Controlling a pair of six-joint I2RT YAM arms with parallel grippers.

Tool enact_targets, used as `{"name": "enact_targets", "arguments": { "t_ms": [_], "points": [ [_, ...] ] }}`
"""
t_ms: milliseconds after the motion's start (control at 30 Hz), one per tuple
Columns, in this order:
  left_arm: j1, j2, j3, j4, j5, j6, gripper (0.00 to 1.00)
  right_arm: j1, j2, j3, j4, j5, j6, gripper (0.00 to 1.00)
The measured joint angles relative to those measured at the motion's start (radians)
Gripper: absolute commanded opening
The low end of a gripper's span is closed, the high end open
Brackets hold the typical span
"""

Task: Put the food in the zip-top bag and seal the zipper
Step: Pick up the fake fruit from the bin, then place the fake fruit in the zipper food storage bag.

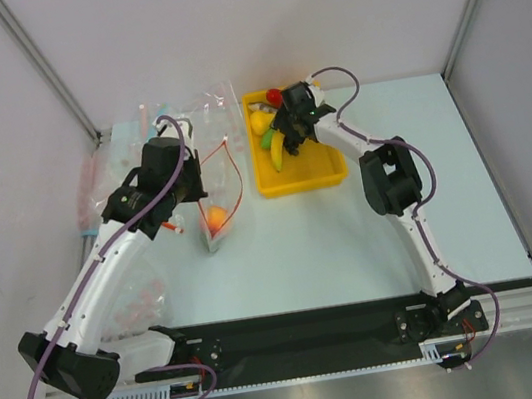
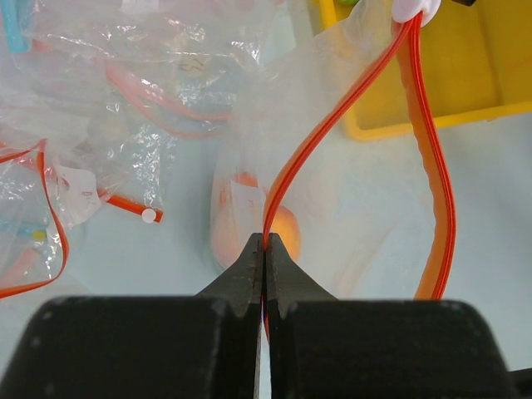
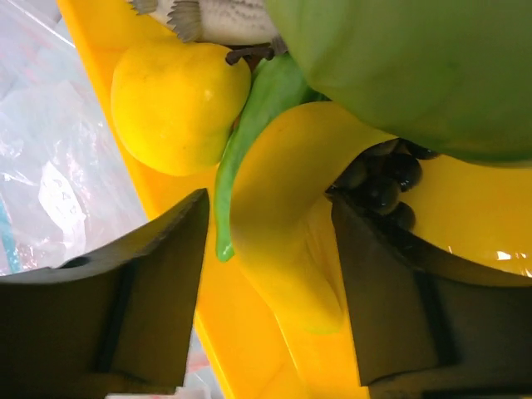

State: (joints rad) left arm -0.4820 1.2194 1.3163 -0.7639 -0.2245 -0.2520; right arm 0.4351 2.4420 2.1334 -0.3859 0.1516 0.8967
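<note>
We saw the left gripper point(image 2: 264, 249) pinched together on the zipper point(image 2: 445, 208), its two tips meeting on the red strip partway along the left edge of the mouth. The zip-top bag point(image 2: 357, 183) lay on the table point(image 1: 353, 236) just left of the yellow tray point(image 1: 304, 185). Its mouth gaped: the two red edges bowed apart and joined again at a white slider point(image 2: 416, 8) by the tray's wall. Inside the bag we found one piece, the peach point(image 2: 287, 229), lying low in the pouch close to the pinched strip. Other pouches point(image 2: 125, 91) were heaped further left, some with red strips of their own.

The rest of the food sat in the tray. The right gripper point(image 3: 268, 208) hung over it with its fingers well apart, one on either side of the banana point(image 3: 283, 249); we could not tell whether either finger touched it. The grape bunch point(image 3: 386, 179) lay tucked behind the banana, below a large green fruit point(image 3: 416, 75). A yellow pear-shaped fruit point(image 3: 174, 108) lay by the tray's wall, with a slim green piece point(image 3: 258, 116) between it and the banana.
</note>
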Motion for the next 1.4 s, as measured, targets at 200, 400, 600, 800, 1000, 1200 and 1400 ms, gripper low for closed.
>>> {"name": "enact_targets", "arguments": {
  "t_ms": [200,400,600,800,1000,1200,1400],
  "points": [
    [0.0,0.0,-0.001,0.0,0.014,-0.019,0.0,0.004,0.011,0.01,0.007,-0.002,-0.001,0.4],
    [0.0,0.007,-0.001,0.001,0.023,-0.02,0.0,0.014,-0.056,-0.09,0.053,-0.003,-0.078,0.37],
    [0.0,0.048,0.037,-0.001,0.072,-0.039,0.0,0.021,-0.297,-0.304,0.127,-0.037,-0.163,0.34],
    [0.0,0.098,0.105,0.0,0.134,-0.077,0.0,0.027,-0.602,-0.448,0.268,-0.145,-0.204,0.33],
    [0.0,0.143,0.14,0.003,0.185,-0.111,0.0,0.045,-0.811,-0.557,0.425,-0.318,-0.2,0.33],
    [0.0,0.161,0.148,0.012,0.24,-0.14,0.0,0.083,-0.91,-0.695,0.596,-0.481,-0.134,0.33],
    [0.0,0.169,0.153,0.023,0.283,-0.163,0.0,0.113,-0.916,-0.837,0.759,-0.573,-0.061,0.33]
  ]
}}
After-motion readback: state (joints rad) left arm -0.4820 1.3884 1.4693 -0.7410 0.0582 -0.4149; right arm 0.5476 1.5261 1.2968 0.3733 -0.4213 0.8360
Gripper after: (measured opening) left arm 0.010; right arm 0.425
